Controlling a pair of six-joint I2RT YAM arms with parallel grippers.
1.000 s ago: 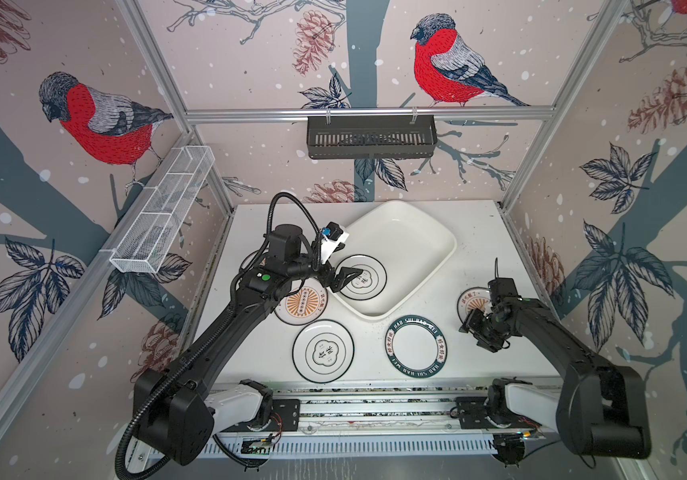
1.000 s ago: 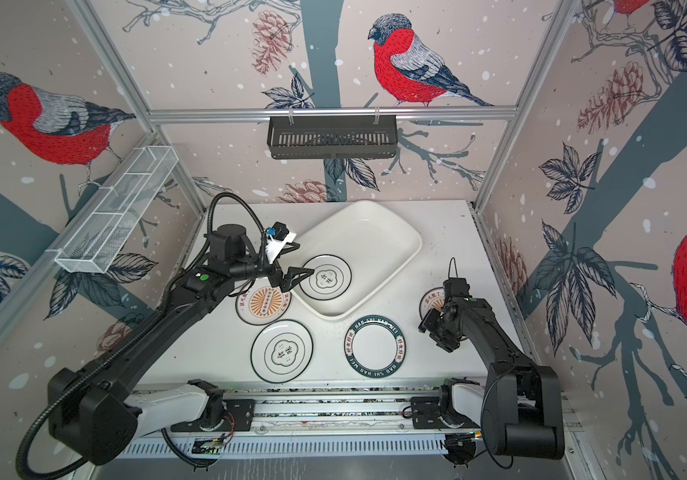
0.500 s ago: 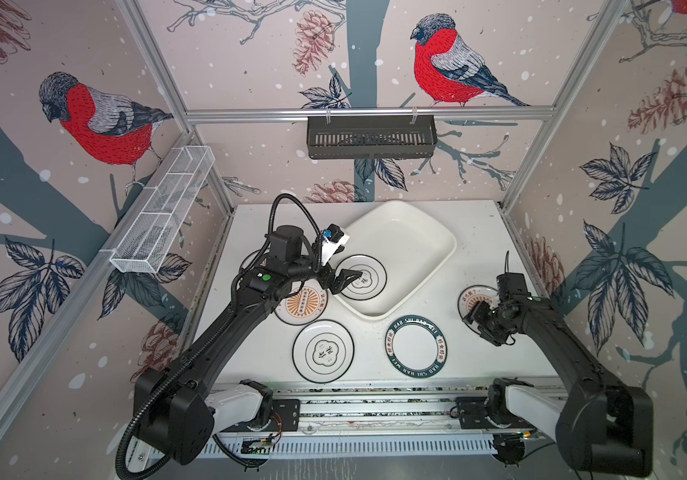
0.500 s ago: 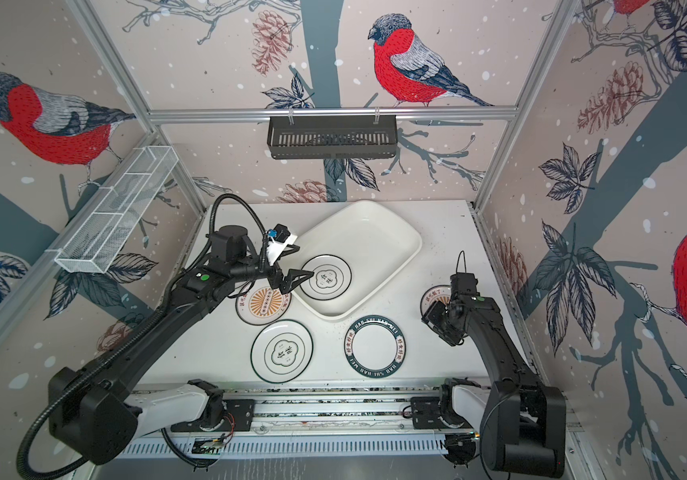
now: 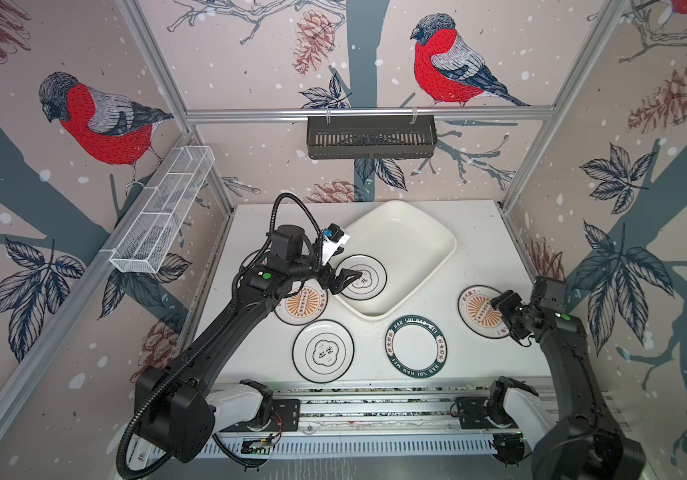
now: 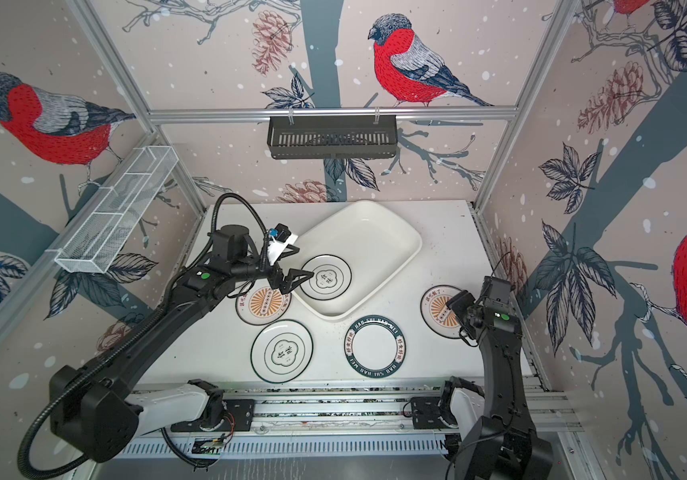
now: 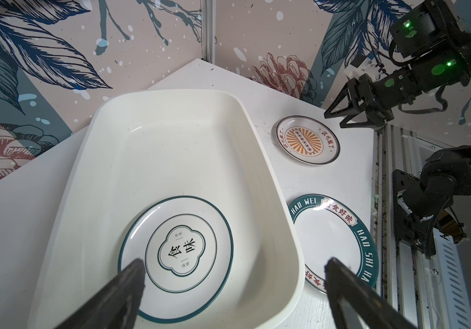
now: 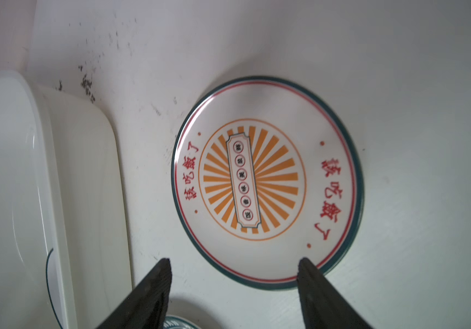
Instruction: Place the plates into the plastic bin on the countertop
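Near the right edge of the countertop [image 8: 413, 99], the right gripper [image 8: 234, 265] hangs spread and empty over a sunburst plate [image 8: 257, 179], rising and drawing away from it, while the open left gripper [image 7: 233, 267] hovers above an emblem plate [image 7: 181, 247] in the plastic bin [image 7: 171, 94].

White plastic bin [image 5: 410, 232], orange-sunburst plate [image 8: 267, 182], dark green lettered-rim plate [image 5: 415, 346]
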